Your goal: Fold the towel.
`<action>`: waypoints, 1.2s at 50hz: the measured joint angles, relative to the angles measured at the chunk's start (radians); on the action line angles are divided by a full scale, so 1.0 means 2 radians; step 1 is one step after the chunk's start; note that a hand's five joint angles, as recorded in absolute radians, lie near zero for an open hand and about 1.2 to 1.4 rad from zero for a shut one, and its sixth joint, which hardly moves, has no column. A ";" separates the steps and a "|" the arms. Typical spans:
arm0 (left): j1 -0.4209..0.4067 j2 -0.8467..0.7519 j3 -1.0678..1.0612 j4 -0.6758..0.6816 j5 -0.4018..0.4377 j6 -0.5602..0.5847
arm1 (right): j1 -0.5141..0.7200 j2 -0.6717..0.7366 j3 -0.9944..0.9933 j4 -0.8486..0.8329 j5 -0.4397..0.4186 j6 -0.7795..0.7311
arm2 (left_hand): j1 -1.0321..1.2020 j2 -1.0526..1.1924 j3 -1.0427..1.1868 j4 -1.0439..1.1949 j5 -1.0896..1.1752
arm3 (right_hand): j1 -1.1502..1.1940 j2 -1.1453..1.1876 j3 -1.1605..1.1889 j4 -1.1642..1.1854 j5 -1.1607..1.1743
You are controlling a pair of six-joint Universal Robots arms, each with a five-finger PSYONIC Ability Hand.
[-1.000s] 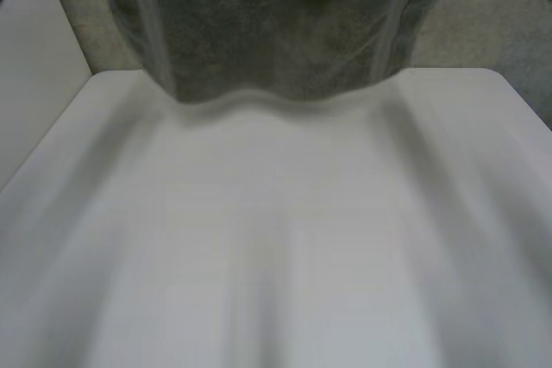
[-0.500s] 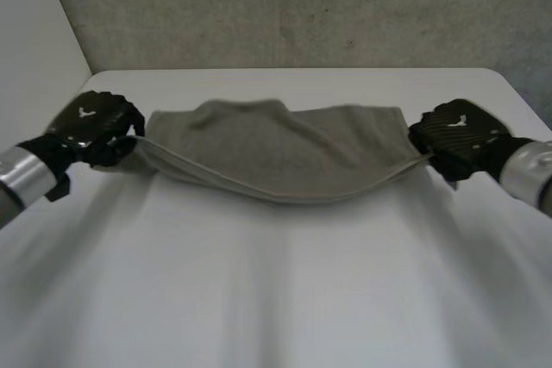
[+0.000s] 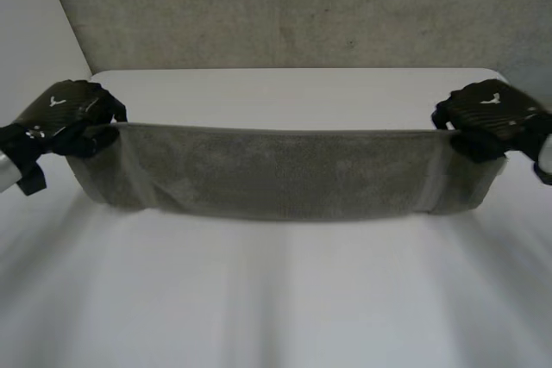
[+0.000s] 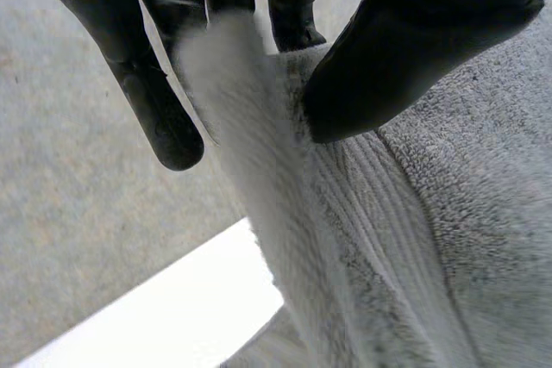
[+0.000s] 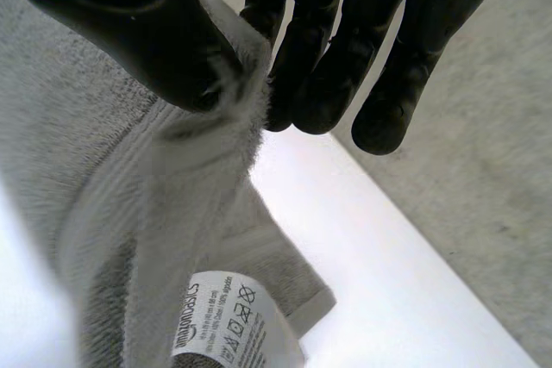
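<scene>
grey towel [image 3: 276,174] stretched taut, left hand [image 3: 65,114] and right hand [image 3: 492,114] pinching corners

towel [image 3: 276,174] spans between left hand [image 3: 65,115] and right hand [image 3: 492,115] over table [image 3: 276,299].

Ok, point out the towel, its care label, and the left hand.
towel [image 3: 276,174]: head view, middle of the cloth.
care label [image 5: 231,323]: right wrist view, printed face.
left hand [image 3: 65,114]: head view, back of hand.
</scene>
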 measured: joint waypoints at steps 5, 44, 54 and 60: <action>-0.020 -0.077 0.073 -0.008 -0.032 0.001 | 0.034 0.077 -0.067 -0.001 0.033 -0.012 | 0.000 0.000 0.000 0.000 0.000 | 0.000 0.000 0.000 0.000 0.000; -0.102 -0.293 0.338 -0.044 -0.144 0.001 | 0.104 0.331 -0.364 -0.036 0.140 0.022 | -0.173 -0.199 -0.193 -0.200 -0.196 | -0.233 -0.232 -0.229 -0.230 -0.245; -0.116 -0.260 0.327 -0.044 -0.189 -0.004 | 0.123 0.298 -0.351 -0.041 0.156 0.047 | -0.527 -0.550 -0.549 -0.549 -0.558 | -0.555 -0.545 -0.546 -0.549 -0.561; -0.119 -0.187 0.275 -0.040 -0.195 -0.007 | 0.123 0.207 -0.275 -0.084 0.157 0.092 | -0.527 -0.551 -0.549 -0.549 -0.558 | -0.555 -0.545 -0.546 -0.549 -0.561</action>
